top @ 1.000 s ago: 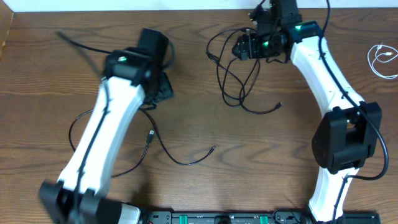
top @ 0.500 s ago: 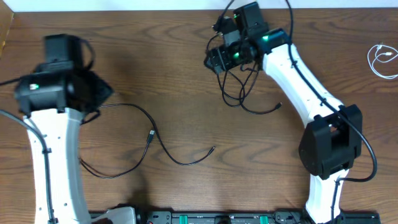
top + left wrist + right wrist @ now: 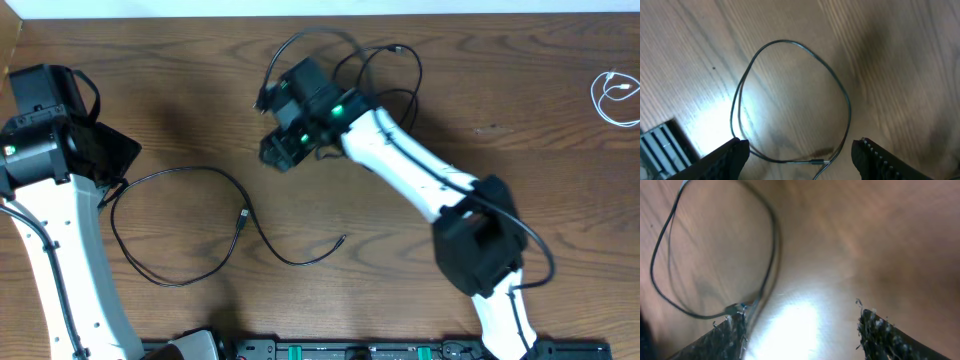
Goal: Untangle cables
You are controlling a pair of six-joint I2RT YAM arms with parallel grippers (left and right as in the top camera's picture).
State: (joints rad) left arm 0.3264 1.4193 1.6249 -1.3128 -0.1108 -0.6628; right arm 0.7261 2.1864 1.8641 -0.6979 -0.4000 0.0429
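On the wooden desk point(image 3: 480, 110), the left gripper point(image 3: 800, 150) hangs released above a black cable point(image 3: 785, 41) whose loop lies just ahead of its fingers. The right gripper point(image 3: 800, 325), fingers apart and grasping nothing, has black cables point(image 3: 774, 230) looping beside one finger. A thin white cable point(image 3: 612, 95) lies well apart from both.

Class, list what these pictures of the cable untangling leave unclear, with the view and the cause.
- Overhead: the right gripper, its fingertips hidden under its own wrist.
- Right wrist: whether the cable loop touches the right gripper; blurred.
- Overhead: the white cable, its plugs too small to see.
- Left wrist: where the black cable leads, cut off by the bottom edge.
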